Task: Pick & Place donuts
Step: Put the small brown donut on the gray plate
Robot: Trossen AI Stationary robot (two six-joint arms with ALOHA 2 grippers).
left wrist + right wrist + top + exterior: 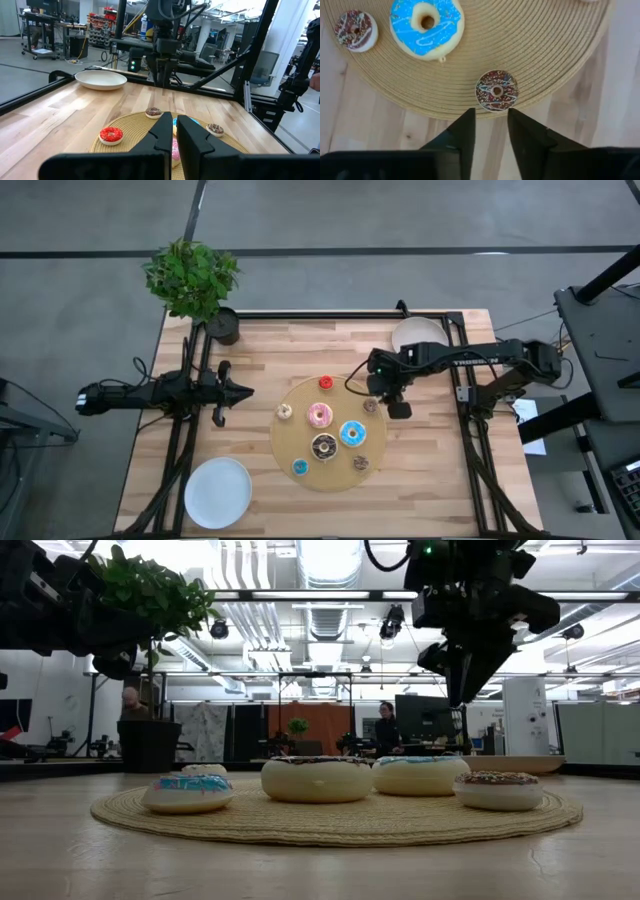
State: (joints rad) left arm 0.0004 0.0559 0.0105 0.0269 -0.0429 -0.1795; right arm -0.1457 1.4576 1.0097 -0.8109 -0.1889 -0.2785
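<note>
Several toy donuts lie on a round woven mat [300, 442]: a large pink one [320, 416], a large blue one [352, 434], a large chocolate one [324, 446] and smaller ones around them. My right gripper [491, 127] hangs open above the mat's far right rim and points steeply down. Its fingertips are just short of a small chocolate donut [496, 90] and nothing is between them. It stands well above the mat in the low view [465, 675]. My left gripper [245, 391] waits shut and level at the table's left.
A white plate [218, 492] lies at the near left and another [418, 335] at the far right, behind my right arm. A potted plant [192, 277] stands at the far left corner. Bare wood lies right of the mat.
</note>
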